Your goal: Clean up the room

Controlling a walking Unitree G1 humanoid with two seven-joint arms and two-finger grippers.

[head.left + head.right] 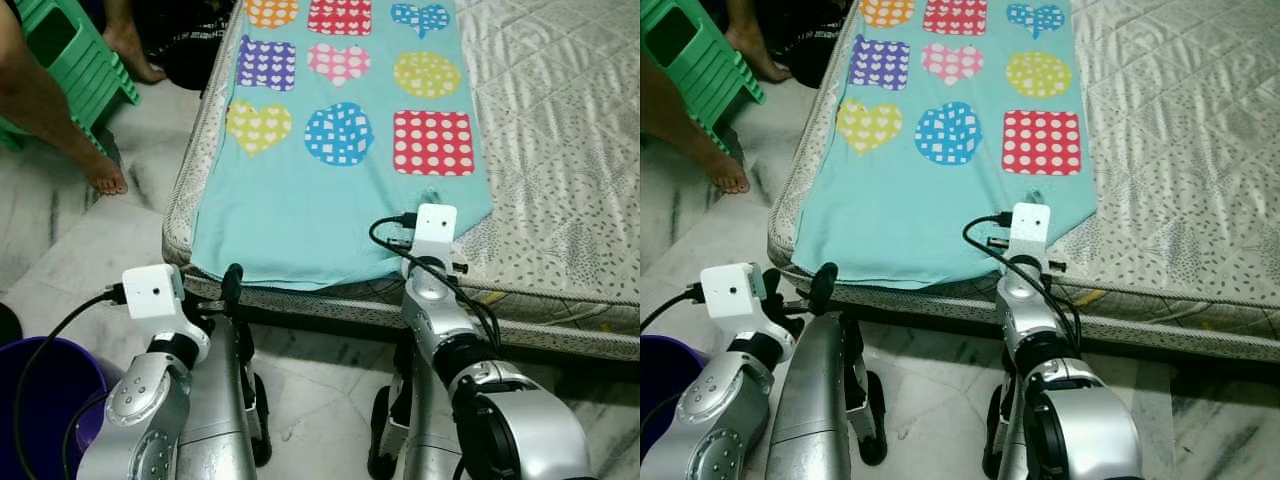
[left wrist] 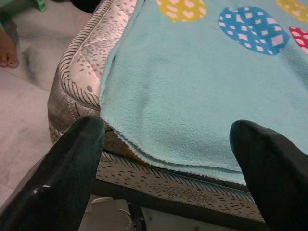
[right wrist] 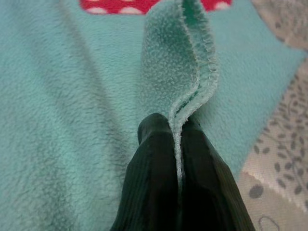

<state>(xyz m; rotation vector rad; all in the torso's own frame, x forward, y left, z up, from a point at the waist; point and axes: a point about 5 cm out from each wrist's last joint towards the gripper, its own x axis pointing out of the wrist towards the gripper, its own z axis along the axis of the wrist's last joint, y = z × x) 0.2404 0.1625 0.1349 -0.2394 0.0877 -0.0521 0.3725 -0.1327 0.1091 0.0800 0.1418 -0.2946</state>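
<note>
A teal fleece blanket [image 1: 330, 190] with coloured hearts and dotted shapes lies flat on a grey quilted mattress [image 1: 560, 130]. My right gripper [image 3: 175, 132] is shut on a raised fold of the blanket's near right edge [image 3: 185, 72]. In the eye view, that arm's white wrist camera [image 1: 435, 225] sits over the pinched spot. My left gripper [image 2: 166, 149] is open, its fingers [image 2: 72, 168] level with the mattress's near left corner [image 2: 79, 82], astride the blanket hem.
A purple bucket [image 1: 45, 395] stands on the marble floor at my lower left. A person's bare feet [image 1: 100, 170] and a green plastic stool [image 1: 75, 50] are at the far left. The mattress edge [image 1: 560, 325] runs across in front of me.
</note>
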